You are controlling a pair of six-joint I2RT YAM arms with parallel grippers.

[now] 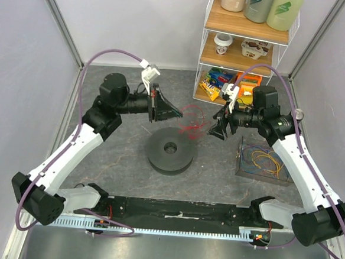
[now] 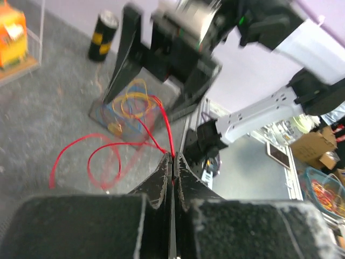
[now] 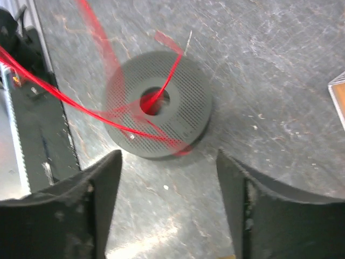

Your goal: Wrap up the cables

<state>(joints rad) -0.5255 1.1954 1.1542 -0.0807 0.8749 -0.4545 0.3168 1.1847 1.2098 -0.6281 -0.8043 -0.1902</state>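
A thin red cable hangs in loose blurred loops above the dark grey spool at the table's middle. My left gripper is shut on one end of it. In the left wrist view the red cable runs straight into the closed gripper. My right gripper hovers just right of the loops. It stands open with nothing between its fingers, looking down on the spool. The red cable sweeps over the spool's centre hole. Other cables, yellow, orange and blue, lie in a tray.
The clear tray sits on the table at the right, under the right arm. A wire shelf with snacks and bottles stands at the back right. A black can stands near the tray. A dark rail runs along the near edge.
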